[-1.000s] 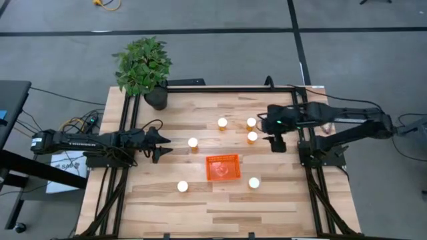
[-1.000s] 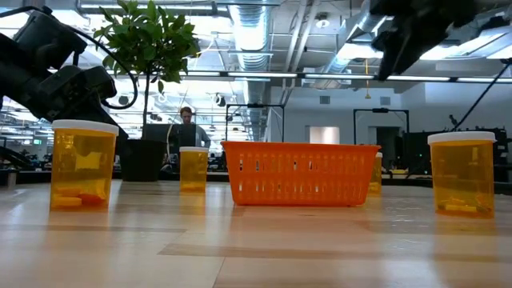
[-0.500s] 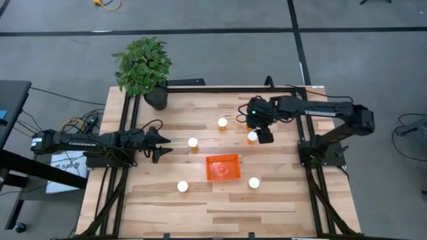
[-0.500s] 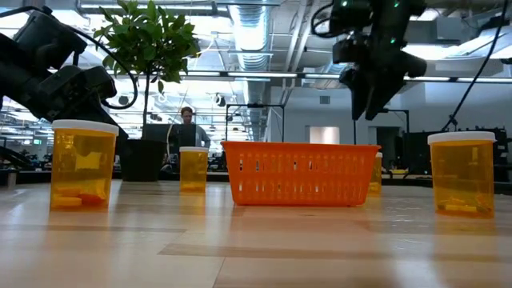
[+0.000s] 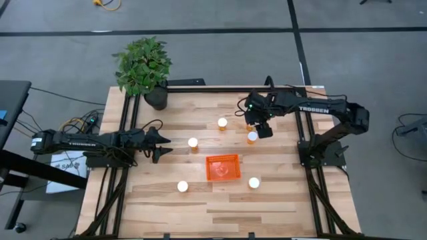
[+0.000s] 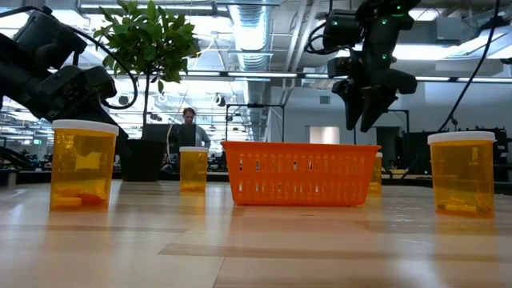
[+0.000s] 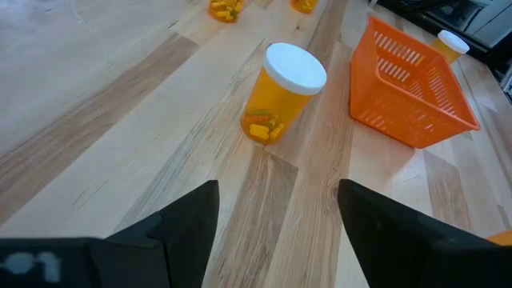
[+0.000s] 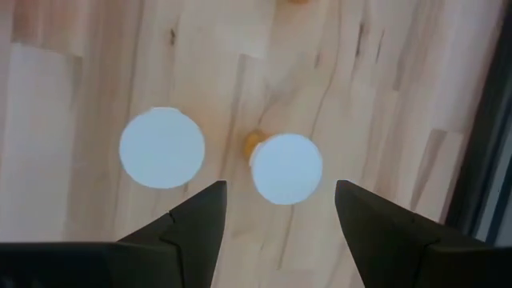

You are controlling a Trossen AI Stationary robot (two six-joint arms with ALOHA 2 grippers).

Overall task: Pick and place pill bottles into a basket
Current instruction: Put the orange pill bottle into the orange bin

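Note:
Several pill bottles with white caps and orange bodies stand upright on the wooden table: (image 5: 222,123), (image 5: 252,137), (image 5: 193,143), (image 5: 182,187), (image 5: 254,183). The orange basket (image 5: 222,167) sits on the table at mid-table. My right gripper (image 5: 264,131) hangs open above the far-right bottles, fingers pointing down. In the right wrist view its fingers (image 8: 280,204) stand over two white caps (image 8: 162,148) (image 8: 286,168), well clear of them. My left gripper (image 5: 160,143) waits open at the table's left, facing a bottle (image 7: 280,92) and the basket (image 7: 408,88).
A potted plant (image 5: 143,67) stands at the table's far left corner. Black frame rails run along the left, right and far edges (image 5: 227,88). Bare wood lies along the near edge (image 5: 213,213). A person (image 6: 188,120) sits in the room beyond the table.
My right gripper has swung from the table's right edge toward the left and come down, rolling its wrist, and now hangs over the two far-right bottles. Its fingers have stayed open. The bottles and the basket have not moved.

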